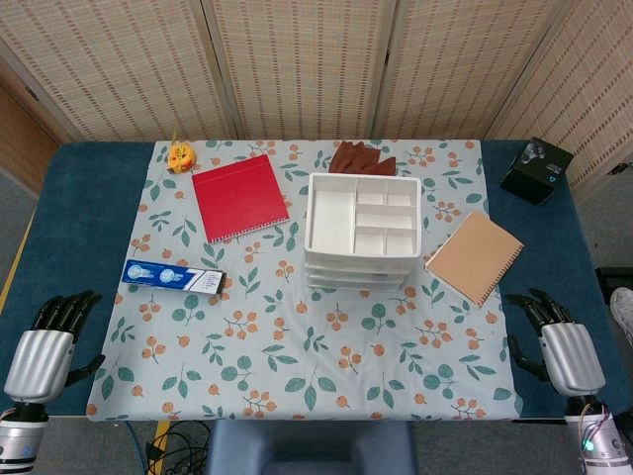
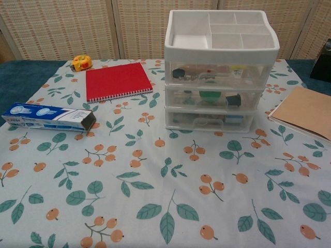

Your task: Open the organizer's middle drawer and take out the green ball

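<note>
1. My left hand [image 1: 47,341] hovers at seven o'clock above the blue table edge [image 1: 89,188], fingers spread and grasping nothing; my right hand [image 1: 559,341] hovers at five o'clock — likewise released.
2. The white plastic three-drawer organizer [image 1: 361,230] stands just past centre on the leaf-and-berry tablecloth [image 1: 297,356], all drawers closed.
3. Through the clear front of the middle drawer [image 2: 212,98] I see the green ball [image 2: 209,95] — inside, near its centre.
4. At ten o'clock from the organizer lies a red spiral notebook [image 1: 239,197]; at eight o'clock a blue toothpaste box [image 1: 173,277]; at three o'clock a tan spiral notebook [image 1: 475,255].
</note>
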You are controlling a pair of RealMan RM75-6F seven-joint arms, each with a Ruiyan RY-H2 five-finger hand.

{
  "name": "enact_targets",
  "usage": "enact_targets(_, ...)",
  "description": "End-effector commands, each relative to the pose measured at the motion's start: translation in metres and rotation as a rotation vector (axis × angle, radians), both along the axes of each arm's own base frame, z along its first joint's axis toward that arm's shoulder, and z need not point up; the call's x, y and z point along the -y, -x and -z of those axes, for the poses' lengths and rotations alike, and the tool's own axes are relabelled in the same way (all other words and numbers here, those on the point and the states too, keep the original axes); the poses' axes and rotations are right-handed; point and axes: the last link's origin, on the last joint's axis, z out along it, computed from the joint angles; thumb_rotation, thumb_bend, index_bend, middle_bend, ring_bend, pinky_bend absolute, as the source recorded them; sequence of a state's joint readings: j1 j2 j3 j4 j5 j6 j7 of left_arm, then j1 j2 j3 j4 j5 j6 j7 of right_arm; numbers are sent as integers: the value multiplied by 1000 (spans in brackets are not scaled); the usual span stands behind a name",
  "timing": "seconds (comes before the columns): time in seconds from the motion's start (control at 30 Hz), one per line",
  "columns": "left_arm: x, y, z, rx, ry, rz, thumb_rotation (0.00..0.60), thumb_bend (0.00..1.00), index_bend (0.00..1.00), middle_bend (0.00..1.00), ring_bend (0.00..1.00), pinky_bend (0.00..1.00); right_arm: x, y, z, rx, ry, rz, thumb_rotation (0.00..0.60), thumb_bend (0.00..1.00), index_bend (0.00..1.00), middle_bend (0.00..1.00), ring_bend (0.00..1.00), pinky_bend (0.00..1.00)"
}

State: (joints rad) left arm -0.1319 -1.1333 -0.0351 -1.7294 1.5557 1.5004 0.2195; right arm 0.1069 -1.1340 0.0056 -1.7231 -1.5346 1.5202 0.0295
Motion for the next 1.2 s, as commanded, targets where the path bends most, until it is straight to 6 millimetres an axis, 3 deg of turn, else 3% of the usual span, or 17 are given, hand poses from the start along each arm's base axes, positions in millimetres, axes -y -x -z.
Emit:
enact_targets(0.03,-1,0,0,-1,3,1,600,143,147,162,154,132,0,0,2,-3,-7,0,600,473,178,277,168,223)
enact_targets(0.33,-2,0,-1,6,0,10,600,143,147,162,154,132,6,-11,15,57,-37,-19,600,473,178,290,202,260)
enact_targets(0.5,-3,-1,-2,10,-1,13,600,143,147,162,154,132,17,-28,36,179,-113,-4,600,473,178,402,467,606)
enact_targets(0.67,-2,1,-3,14,0,7,600,143,147,162,154,132,29,-50,68,406,-274,41,600,474,158,574,673,824)
enact_targets(0.9,0,6,-6,13,-6,-7,600,143,147,162,154,132,52,-73,111,668,-489,134,600,540,102,719,799,898)
enact_targets(1.2,0,14,-9,8,-12,-29,600,143,147,162,154,132,83,-102,163,920,-614,219,600,608,59,728,839,932)
